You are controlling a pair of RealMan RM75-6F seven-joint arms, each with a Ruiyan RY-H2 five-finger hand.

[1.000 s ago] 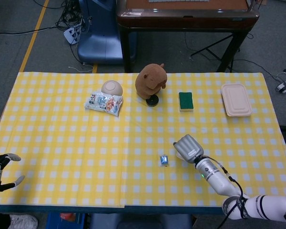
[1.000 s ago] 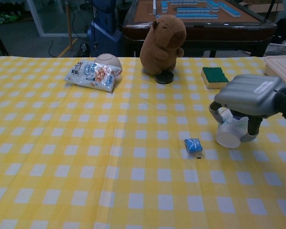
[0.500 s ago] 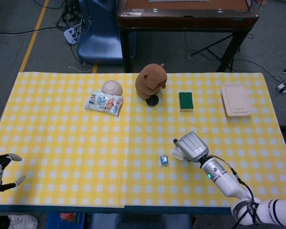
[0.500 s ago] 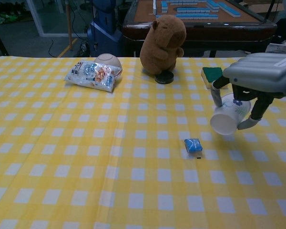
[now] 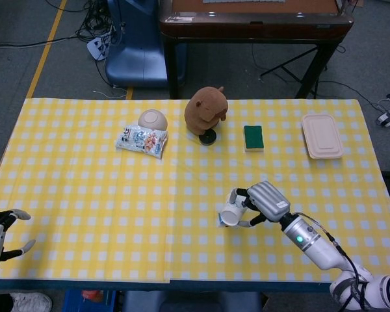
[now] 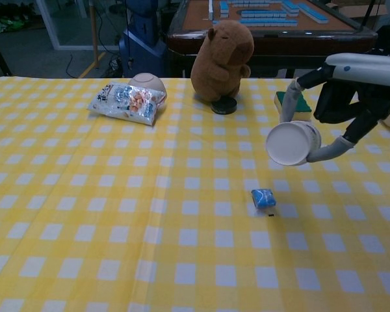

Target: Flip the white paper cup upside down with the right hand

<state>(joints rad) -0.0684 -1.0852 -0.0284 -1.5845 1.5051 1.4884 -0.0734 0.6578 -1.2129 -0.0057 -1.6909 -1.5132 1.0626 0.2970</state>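
- Right hand (image 6: 341,107): grasping the white paper cup (image 6: 292,143) between fingers and thumb, raised clear of the table at the right near side.
- White paper cup: held on its side, one flat round end turned toward the chest camera; whether that end is base or mouth cannot be told. It hangs above and just beyond the small blue packet (image 6: 263,197).
- Step in hand: judged mid-flip, the cup lifted and rotated roughly halfway, not yet inverted.
- Next move: likely calls for more wrist rotation until the mouth faces down, then lowering it toward the table.
- Left hand (image 5: 1,235): at the near left table edge, holding nothing, fingers apart.
- Surface: table under a yellow-and-white checked cloth (image 5: 84,188). At the far side, left to right: snack bag (image 5: 142,140), pale bowl (image 5: 153,119) upturned, brown plush toy (image 5: 206,110), green sponge (image 5: 253,138), lidded beige container (image 5: 322,135).
- Room: grey floor, a dark wooden table (image 5: 253,23) and a blue chair (image 5: 133,45) beyond, cables on the floor.
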